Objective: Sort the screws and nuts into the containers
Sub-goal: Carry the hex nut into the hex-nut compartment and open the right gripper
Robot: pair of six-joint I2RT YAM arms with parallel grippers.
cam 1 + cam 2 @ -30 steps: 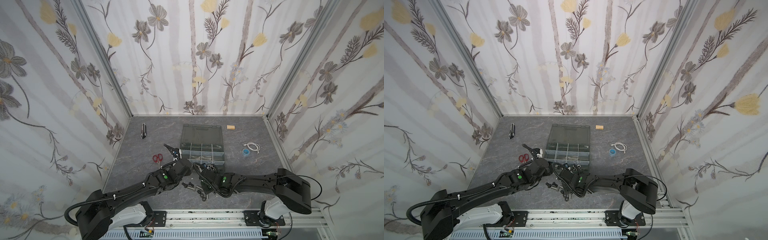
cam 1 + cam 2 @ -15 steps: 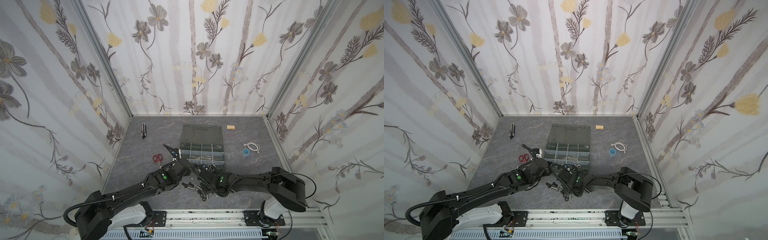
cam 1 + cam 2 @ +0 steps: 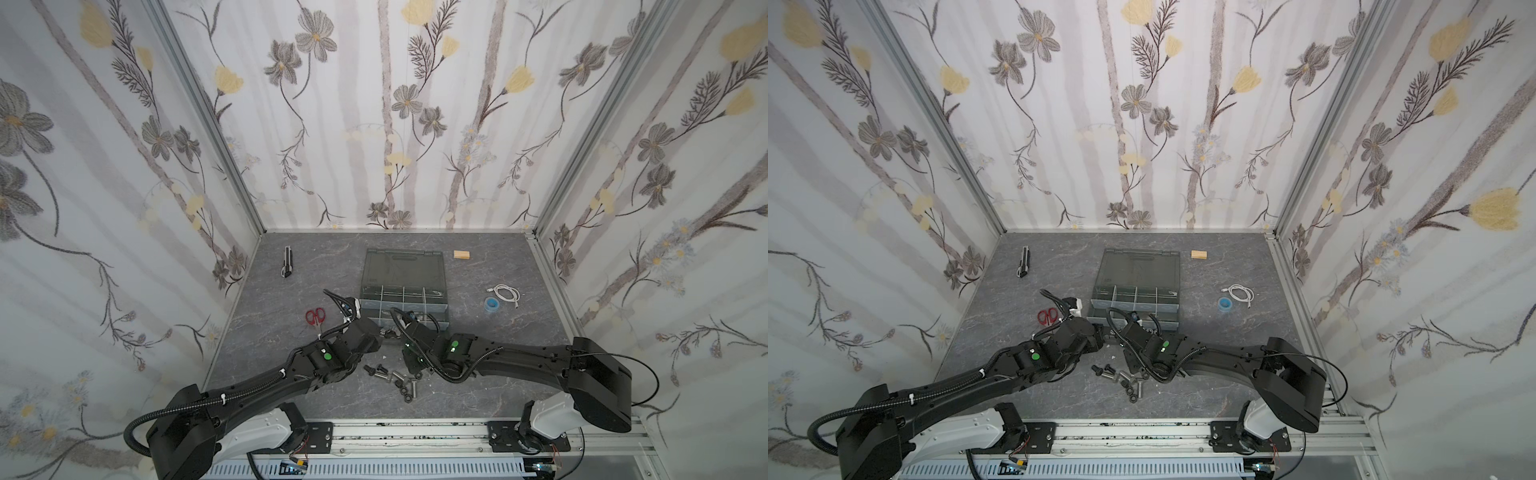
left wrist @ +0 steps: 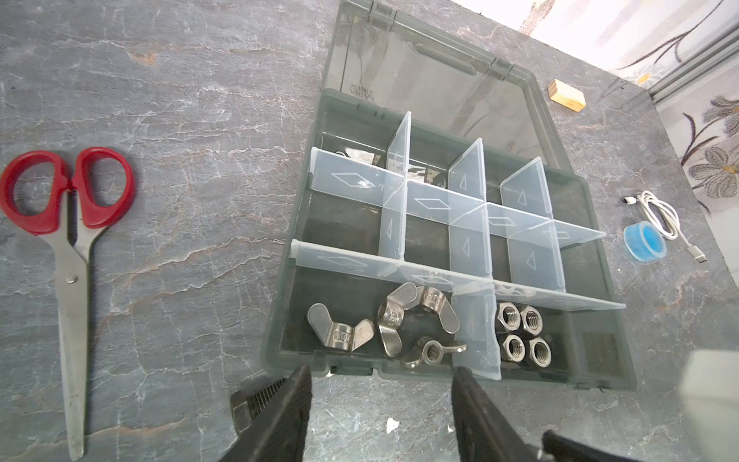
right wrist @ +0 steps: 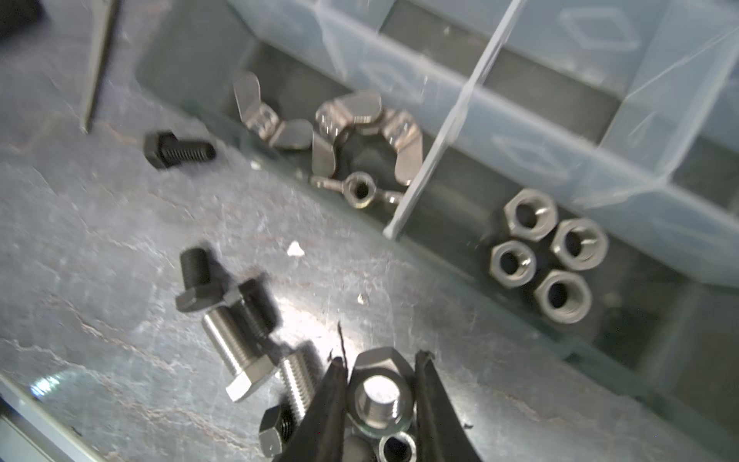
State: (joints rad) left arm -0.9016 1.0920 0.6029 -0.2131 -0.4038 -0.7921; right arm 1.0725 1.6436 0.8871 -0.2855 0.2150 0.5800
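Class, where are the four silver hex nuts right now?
Left wrist view: the four silver hex nuts cluster in the dark grey organizer case's row nearest the robot, just across a pale divider from the silver wing nuts, on their right-arm side.

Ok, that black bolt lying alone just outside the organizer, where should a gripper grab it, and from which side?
Take the lone black bolt across its threaded shank, coming straight down from above. It lies flat on its side on the table, apart from the other screws, so both flanks look free; the wider hex head should limit slipping.
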